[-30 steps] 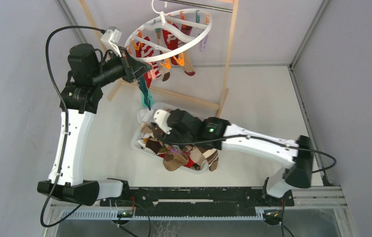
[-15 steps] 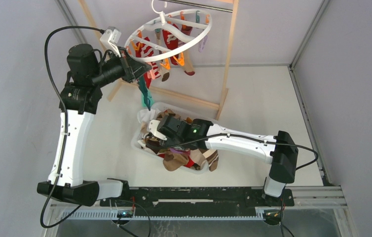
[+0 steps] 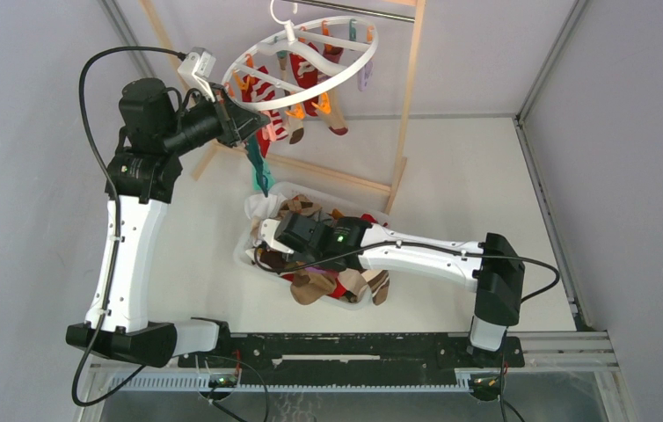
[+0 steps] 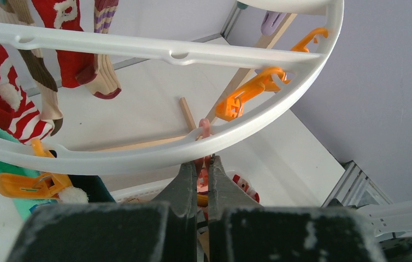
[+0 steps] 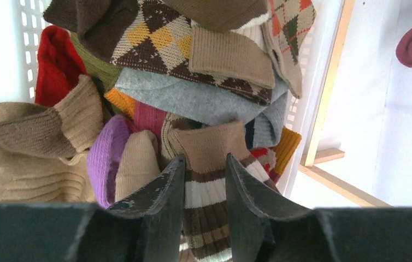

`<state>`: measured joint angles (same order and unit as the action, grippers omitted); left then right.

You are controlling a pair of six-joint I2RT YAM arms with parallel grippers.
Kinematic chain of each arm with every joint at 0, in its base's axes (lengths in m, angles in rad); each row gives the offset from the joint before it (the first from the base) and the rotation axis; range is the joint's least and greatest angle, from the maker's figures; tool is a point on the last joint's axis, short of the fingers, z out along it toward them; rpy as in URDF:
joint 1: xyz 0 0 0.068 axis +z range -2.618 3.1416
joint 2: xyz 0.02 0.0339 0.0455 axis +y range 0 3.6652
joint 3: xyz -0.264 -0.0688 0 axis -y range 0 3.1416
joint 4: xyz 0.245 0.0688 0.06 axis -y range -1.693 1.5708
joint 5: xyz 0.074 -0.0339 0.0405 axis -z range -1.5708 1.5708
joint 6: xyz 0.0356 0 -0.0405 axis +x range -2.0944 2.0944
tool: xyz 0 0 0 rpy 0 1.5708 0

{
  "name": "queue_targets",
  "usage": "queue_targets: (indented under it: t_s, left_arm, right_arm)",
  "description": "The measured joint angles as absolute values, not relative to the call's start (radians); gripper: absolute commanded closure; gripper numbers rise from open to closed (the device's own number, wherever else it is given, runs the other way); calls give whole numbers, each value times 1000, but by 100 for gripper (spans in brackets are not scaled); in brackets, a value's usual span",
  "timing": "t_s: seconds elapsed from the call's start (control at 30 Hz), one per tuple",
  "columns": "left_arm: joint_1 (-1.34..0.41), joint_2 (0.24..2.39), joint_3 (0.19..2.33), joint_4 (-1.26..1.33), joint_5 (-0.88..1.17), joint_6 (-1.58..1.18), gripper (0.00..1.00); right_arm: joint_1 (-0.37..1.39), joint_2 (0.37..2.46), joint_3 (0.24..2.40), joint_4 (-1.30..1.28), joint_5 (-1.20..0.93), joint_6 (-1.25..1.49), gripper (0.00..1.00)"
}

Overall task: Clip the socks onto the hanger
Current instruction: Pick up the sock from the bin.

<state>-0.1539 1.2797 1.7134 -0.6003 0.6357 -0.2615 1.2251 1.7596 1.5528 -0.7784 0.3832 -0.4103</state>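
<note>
The white ring hanger (image 3: 372, 48) hangs at the back, with red, striped and teal socks (image 3: 260, 171) clipped under it. My left gripper (image 3: 253, 123) is just below the ring's near rim (image 4: 138, 158). It is shut on a pink peg (image 4: 205, 128) that hangs from the rim, its tips (image 4: 204, 161) almost touching the ring. My right gripper (image 3: 266, 242) is down in the tub among the loose socks (image 3: 328, 281). Its jaws (image 5: 204, 161) are pressed on a brown sock with white stripes (image 5: 206, 188), which runs back between the fingers.
The translucent white tub (image 3: 242, 257) sits on the table in front of the pale wooden pole frame (image 3: 407, 105). Orange pegs (image 4: 247, 93) hang free on the ring's right side. Grey walls close in both sides.
My right arm has reached deeper into the tub, its wrist turning. My left arm and the hanger have stayed put.
</note>
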Motion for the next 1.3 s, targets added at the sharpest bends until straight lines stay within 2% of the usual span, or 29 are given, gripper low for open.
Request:
queue_targets:
  t_s: [0.1, 0.2, 0.27, 0.5, 0.67, 1.03, 1.3]
  left_arm:
    - [-154, 1279, 1713, -600, 636, -262, 100]
    - [-154, 1275, 1714, -600, 636, -262, 100]
    - [-152, 1274, 1713, -600, 636, -262, 100]
    - [-150, 1274, 1713, -601, 636, -262, 100]
    - [-150, 1274, 1713, -601, 636, -262, 100]
    - [-150, 1274, 1713, -601, 642, -263, 100]
    - [-150, 1271, 1709, -596, 659, -282, 100]
  right_arm:
    - [1227, 1785, 1554, -764, 397, -421, 79]
    - [1228, 1792, 1554, -752, 416, -426, 88]
    - [1230, 1792, 1556, -742, 429, -427, 99]
    - [1238, 1771, 1555, -676, 473, -425, 100]
    - [1227, 1643, 1510, -580, 464, -380, 100]
    - [1148, 1191, 1226, -175, 284, -44, 100]
    - [1068, 1076, 960, 187, 200, 215, 100]
